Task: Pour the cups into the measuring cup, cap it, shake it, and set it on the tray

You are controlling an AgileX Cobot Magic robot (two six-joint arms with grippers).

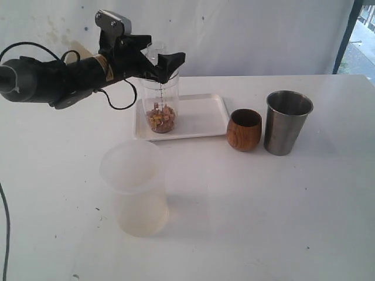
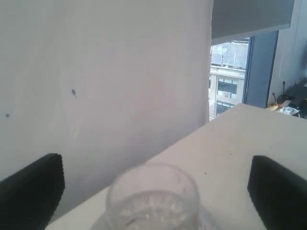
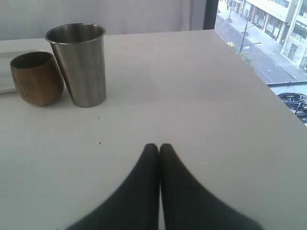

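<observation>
Left gripper (image 1: 158, 55) spread wide at top of clear plastic black-scaled measuring cup (image 1: 160, 99) standing on flat white rectangular tray (image 1: 202, 117); right gripper (image 3: 159, 148) pressed closed, empty, over white table (image 3: 192, 96).

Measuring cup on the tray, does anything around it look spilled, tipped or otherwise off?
Nothing stands out. The measuring cup stands upright on the tray, its brownish pieces all inside. The wooden cup and steel tumbler stand upright beside the tray, and no spill shows.
</observation>
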